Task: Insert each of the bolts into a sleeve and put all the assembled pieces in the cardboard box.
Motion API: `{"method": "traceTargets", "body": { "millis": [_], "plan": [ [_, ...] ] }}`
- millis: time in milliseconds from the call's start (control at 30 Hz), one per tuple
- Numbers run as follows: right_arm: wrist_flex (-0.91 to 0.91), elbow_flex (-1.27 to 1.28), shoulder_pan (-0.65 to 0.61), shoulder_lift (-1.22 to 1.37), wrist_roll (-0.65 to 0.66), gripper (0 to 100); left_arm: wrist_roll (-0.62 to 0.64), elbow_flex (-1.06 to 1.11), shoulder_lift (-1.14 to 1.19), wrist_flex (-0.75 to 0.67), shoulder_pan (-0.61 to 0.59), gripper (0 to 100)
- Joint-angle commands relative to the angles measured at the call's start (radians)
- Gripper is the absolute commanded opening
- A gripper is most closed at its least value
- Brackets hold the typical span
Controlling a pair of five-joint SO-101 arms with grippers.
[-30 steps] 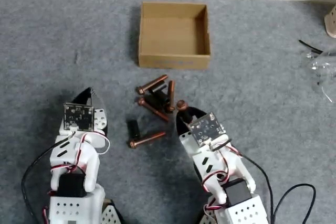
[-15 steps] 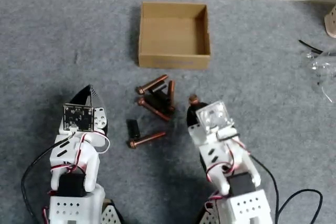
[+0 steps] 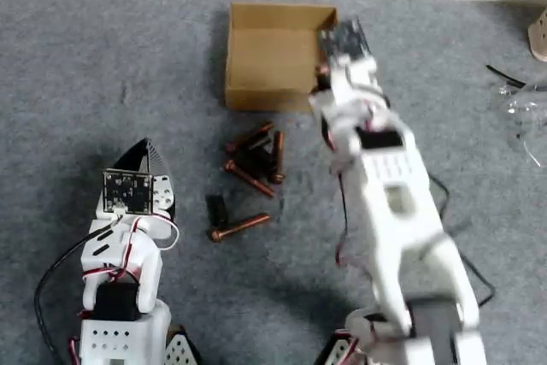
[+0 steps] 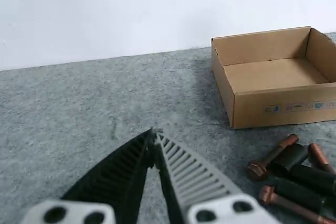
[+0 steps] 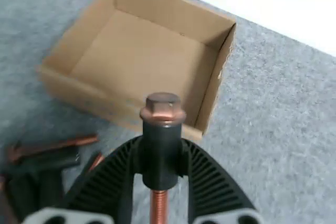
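My right gripper (image 5: pixel 160 156) is shut on an assembled piece (image 5: pixel 161 145), a copper bolt inside a black sleeve, held upright. In the high view the right arm stretches far forward, its gripper (image 3: pixel 323 74) at the near right corner of the open cardboard box (image 3: pixel 248 96), whose inside holds nothing (image 5: pixel 142 56). My left gripper (image 4: pixel 156 148) is shut on nothing, held still above the table at the near left (image 3: pixel 147 156). A pile of copper bolts and black sleeves (image 3: pixel 255 158) lies in front of the box; another bolt (image 3: pixel 241 226) and a separate sleeve (image 3: pixel 217 208) lie nearer.
The grey felt table (image 3: pixel 102 57) has free room to the left and right of the box. Clear plastic bits and a black wire (image 3: pixel 513 96) lie at the far right edge. A white wall (image 4: pixel 131 9) stands behind the table.
The right arm has lifted the assembled piece from beside the pile and swung it forward to the box's near right corner. The left arm has not moved.
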Motion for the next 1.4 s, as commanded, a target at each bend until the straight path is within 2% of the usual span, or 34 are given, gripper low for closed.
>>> {"method": "traceTargets", "body": {
  "millis": [0, 200, 433, 633, 833, 1100, 1367],
  "plan": [
    [0.133, -0.395, 0.008, 0.216, 0.000, 0.5, -0.003, 0.019, -0.008, -0.020, -0.015, 1],
    [0.332, -0.891, 0.036, 0.562, -0.124, 0.5, -0.003, 0.019, -0.008, -0.020, -0.013, 1],
    [0.542, -1.426, 0.024, 0.921, -0.126, 0.5, -0.003, 0.019, -0.008, -0.020, -0.013, 1],
    [0.656, -1.742, 0.021, 1.162, -0.126, 0.9, -0.003, 0.019, -0.008, -0.020, -0.013, 1],
    [0.731, -1.894, 0.025, 1.271, -0.126, 1.0, -0.003, 0.019, -0.008, -0.020, -0.013, 1],
    [0.785, -1.913, 0.021, 1.293, -0.126, 1.9, -0.003, 0.019, -0.008, -0.020, -0.013, 1],
    [0.835, -1.914, 0.027, 1.288, -0.126, 30.6, -0.003, 0.019, -0.008, -0.020, -0.013, 1]
  ]
}}
